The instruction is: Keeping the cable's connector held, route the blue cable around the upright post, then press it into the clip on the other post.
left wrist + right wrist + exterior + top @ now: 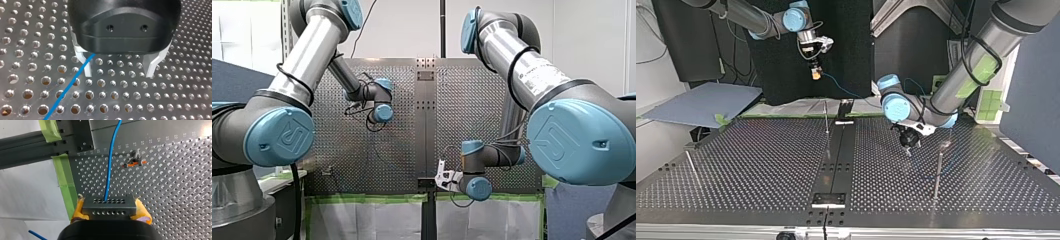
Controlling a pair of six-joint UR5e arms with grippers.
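As seen from the right wrist view, found my right gripper (110, 209) clamped on the grey connector (109, 205), yellow pads (78, 210) pressed against both its ends. Traced the blue cable (109, 170) out of the connector's holed face and away ahead over the perforated table (175, 195). Noted a short post (135, 156) with an orange clip (132, 164) standing on the table beside the cable's line, apart from it. Located this gripper in the top view high above the table's far edge, with cable sloping down from it toward my left gripper (118, 73). Found the latter's metal fingers (153, 62) spread apart, low over the table, gripping nothing. Recorded the cable slanting across one fingertip; cannot tell whether touching. Logged two thin upright posts in the top view: a centre post (826, 117) near the dark middle strip, an outer post (938, 167) near my left gripper. Cannot tell which of them carries the clip.
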